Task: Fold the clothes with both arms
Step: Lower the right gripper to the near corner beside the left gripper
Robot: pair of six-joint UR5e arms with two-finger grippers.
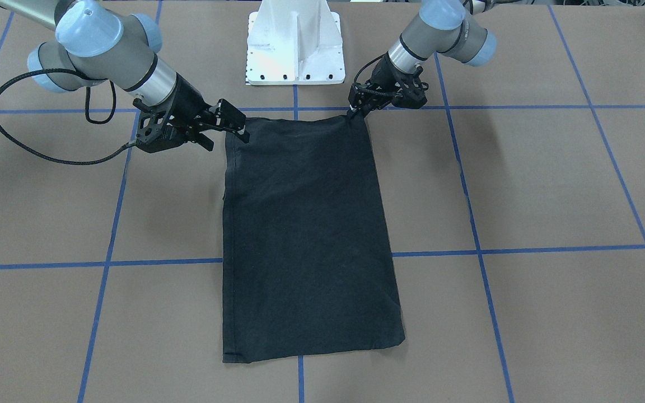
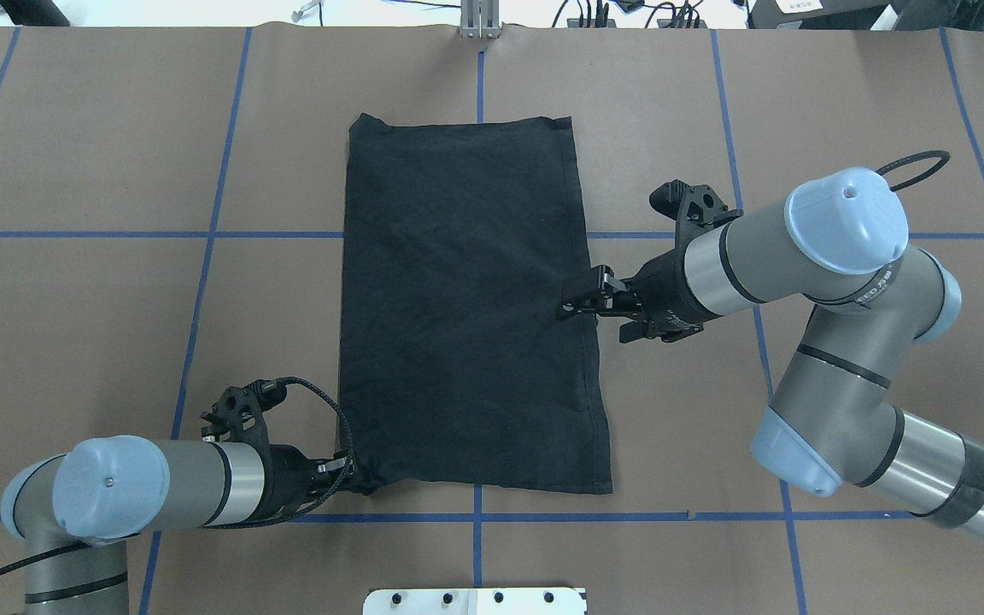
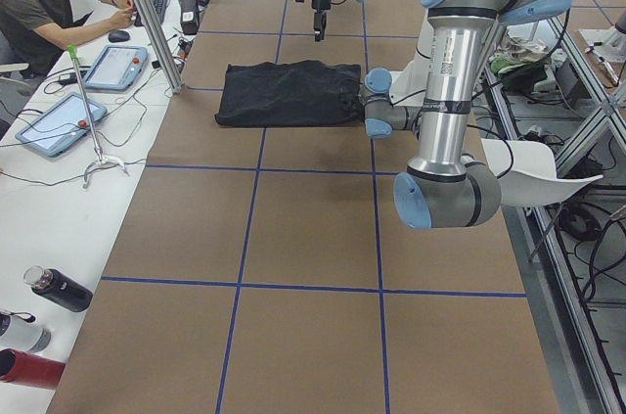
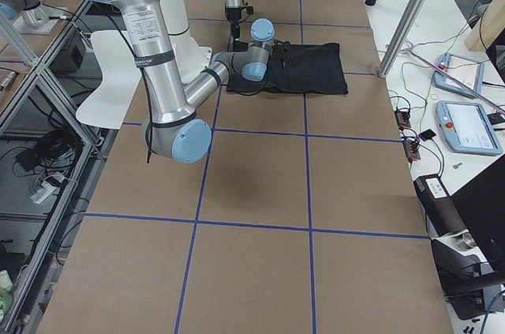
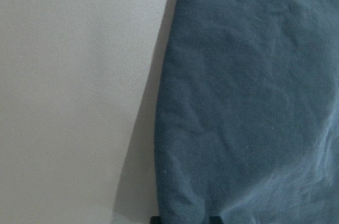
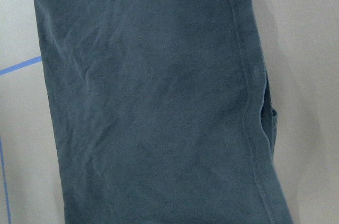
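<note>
The black T-shirt lies folded into a long rectangle, plain side up, in the middle of the table; its print is hidden. My left gripper is low at the shirt's corner nearest the robot on its left and is shut on that corner. The left wrist view shows the cloth and the bare table beside it. My right gripper is open and empty, held above the shirt's right edge. In the exterior left view it hangs well above the table. The right wrist view shows the cloth and the table around it.
The white pedestal base stands just behind the shirt. Blue tape lines grid the brown table. An operator sits at a side bench with tablets and bottles.
</note>
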